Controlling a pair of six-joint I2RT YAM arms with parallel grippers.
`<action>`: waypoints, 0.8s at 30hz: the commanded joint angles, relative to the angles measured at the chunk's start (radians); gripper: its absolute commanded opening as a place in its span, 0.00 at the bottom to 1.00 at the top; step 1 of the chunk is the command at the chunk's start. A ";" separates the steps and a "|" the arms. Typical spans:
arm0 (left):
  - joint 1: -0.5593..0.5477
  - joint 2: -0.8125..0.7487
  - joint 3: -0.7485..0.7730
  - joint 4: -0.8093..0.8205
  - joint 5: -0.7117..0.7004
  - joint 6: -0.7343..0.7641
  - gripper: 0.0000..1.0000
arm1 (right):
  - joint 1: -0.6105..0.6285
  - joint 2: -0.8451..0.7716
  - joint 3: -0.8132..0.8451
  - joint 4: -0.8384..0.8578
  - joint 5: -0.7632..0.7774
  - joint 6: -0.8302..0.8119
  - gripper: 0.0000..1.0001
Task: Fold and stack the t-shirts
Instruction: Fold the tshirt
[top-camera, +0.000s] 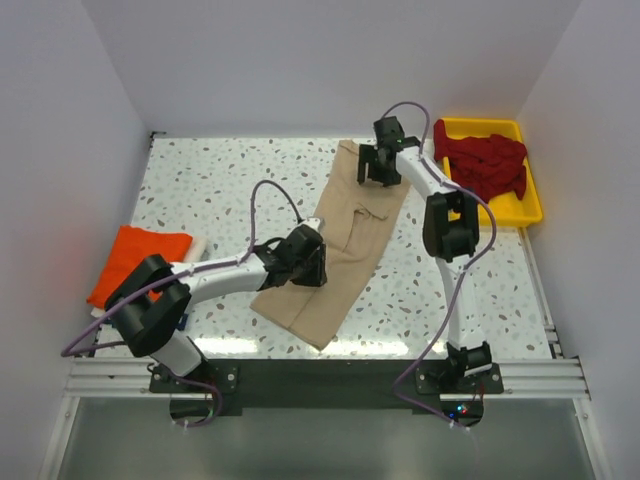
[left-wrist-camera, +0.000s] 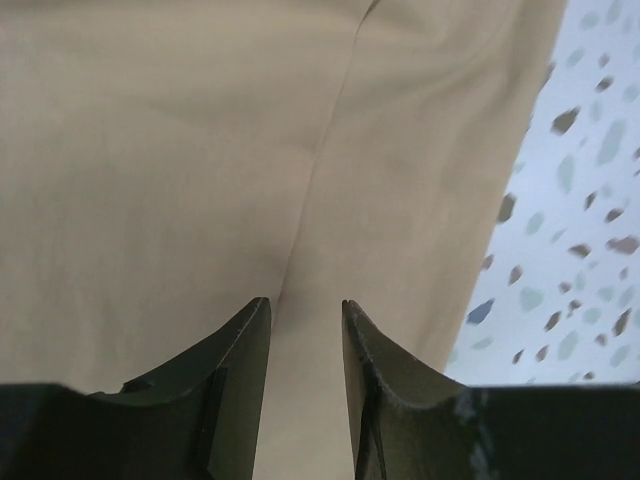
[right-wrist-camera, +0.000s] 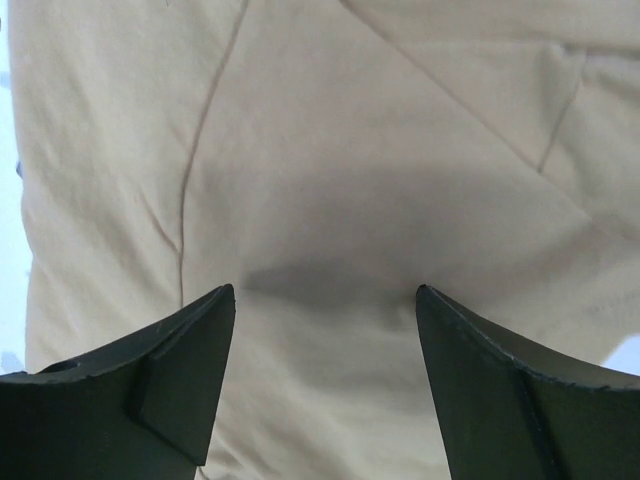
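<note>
left wrist: left jaws narrowly apart over beige t-shirt (left-wrist-camera: 150, 150); right jaws wide apart

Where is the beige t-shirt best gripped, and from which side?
Probably its far short edge, from above, near the open right pincer: the beige t-shirt lies flat as a long strip, so lifting that end folds it in half.

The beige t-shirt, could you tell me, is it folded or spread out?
Partly folded: the beige t-shirt lies as a long narrow strip, no sleeves sticking out.
</note>
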 joint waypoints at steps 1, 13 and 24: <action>-0.038 -0.066 -0.073 -0.017 -0.077 0.032 0.39 | 0.000 -0.161 -0.127 0.043 0.017 0.026 0.77; -0.204 -0.038 -0.204 -0.008 -0.100 -0.093 0.27 | 0.051 -0.274 -0.361 0.111 0.063 0.023 0.77; -0.328 0.020 -0.138 0.069 -0.030 -0.187 0.34 | 0.060 -0.153 -0.304 0.080 0.081 -0.064 0.77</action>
